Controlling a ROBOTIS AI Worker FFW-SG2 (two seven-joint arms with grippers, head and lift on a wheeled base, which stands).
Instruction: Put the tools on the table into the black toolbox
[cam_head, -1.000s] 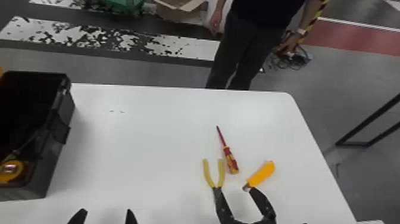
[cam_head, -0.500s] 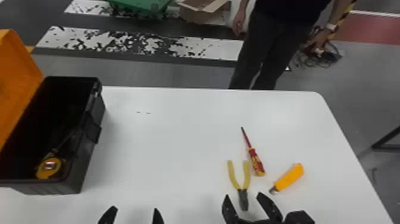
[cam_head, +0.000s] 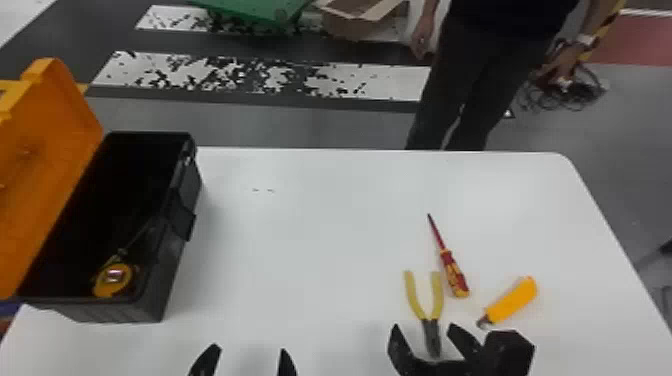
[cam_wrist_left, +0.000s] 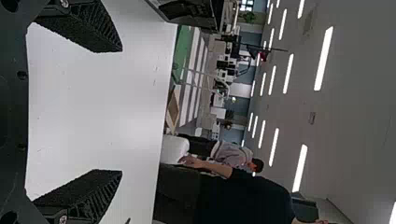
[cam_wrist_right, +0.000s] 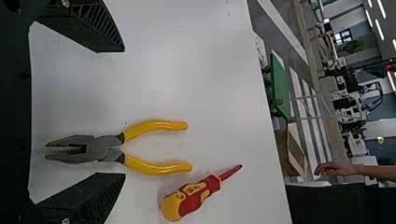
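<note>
Ops: R side status?
Me: R gripper (cam_wrist_right: 125, 112) wide, nothing held. Pliers (cam_wrist_right: 100, 148) flat on table (cam_head: 320, 230), open, btwn my fingers.
Ops: L?
Me: L gripper (cam_head: 250, 347) wide & empty too, over near edge.
Ops: Handling?
Me: Prob heavy for size, stiff, not fragile. I'd grab at pivot; bare steel may slip, handles (cam_wrist_right: 156, 127) may swing.
Ops: Blind spots?
Me: Toolbox (cam_head: 167, 285) interior mostly dark; thin item (cam_head: 136, 238) nr tape measure (cam_head: 113, 280) unclear. Lid (cam_head: 55, 165) cut off, head view.
</note>
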